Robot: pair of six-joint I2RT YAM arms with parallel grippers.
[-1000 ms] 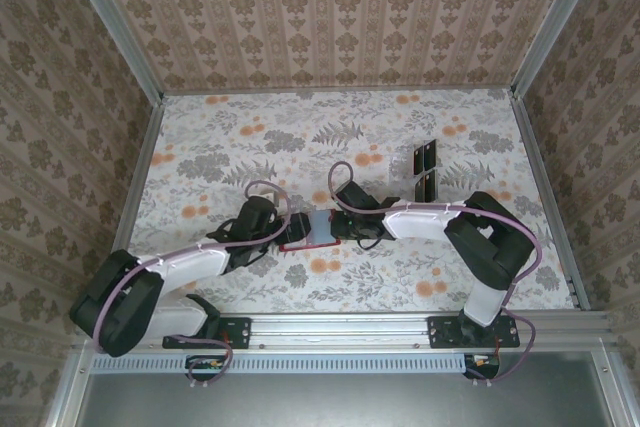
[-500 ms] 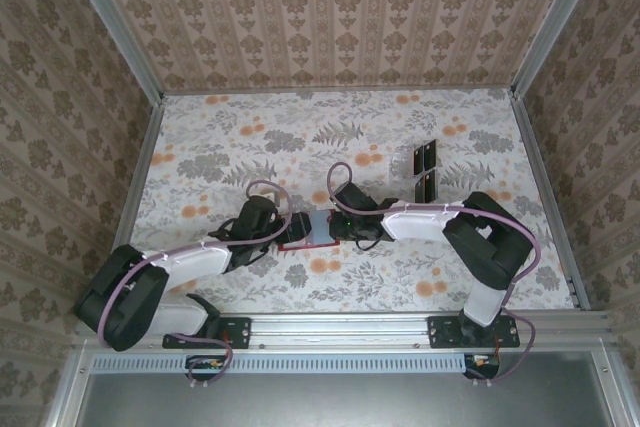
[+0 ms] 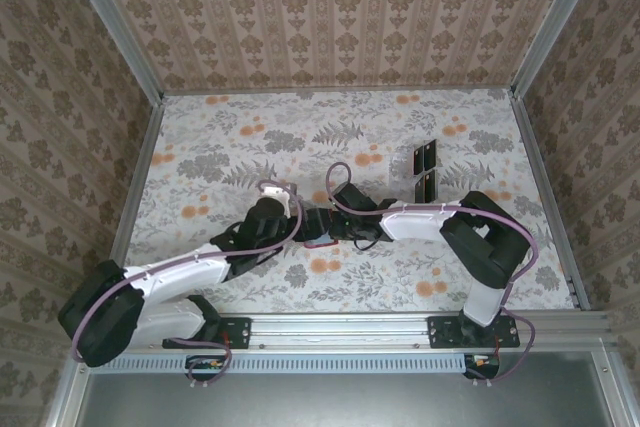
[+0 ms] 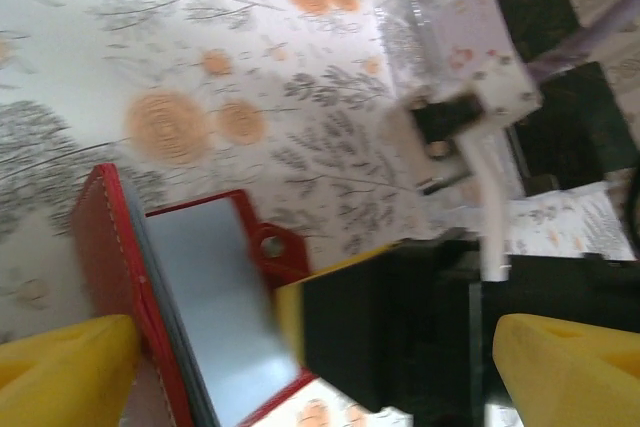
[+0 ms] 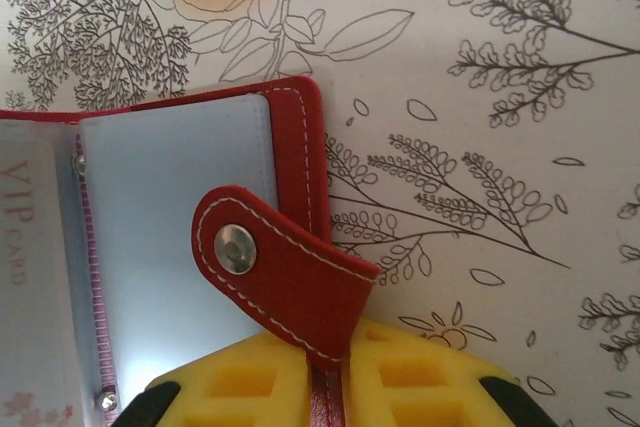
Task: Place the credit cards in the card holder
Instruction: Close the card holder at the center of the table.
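A: The card holder (image 5: 300, 167), seen from the right wrist: where is it?
B: Lying open on the floral table (image 5: 500, 97), with a red rim round a pale blue leaf. Its snap tab (image 5: 250, 257), with a metal stud, curls over the right edge.
A: And the right gripper (image 5: 325, 387)?
B: Its yellow fingers are pressed together on the end of that tab, and the red strap is pinched between them.
A: Any card?
B: A pale credit card (image 5: 30, 277) lettered VIP CARD lies on the left page, beyond the pink spine. Whether it is under a sleeve, I cannot tell.
A: The left wrist view?
B: It's blurred. The holder sits low and left, its red edge just beside one yellow fingertip (image 4: 60, 367) of the left gripper (image 4: 315, 372). The other fingertip is far off at the right edge, so those jaws stand wide apart, closed on nothing. The right gripper's black and yellow body is against the holder's tab side.
A: From above?
B: Both arms reach to the middle of the table and their grippers meet nose to nose, with the holder mostly covered beneath them. A clear rack with black panels (image 3: 425, 172) stands well apart, toward the right rear.
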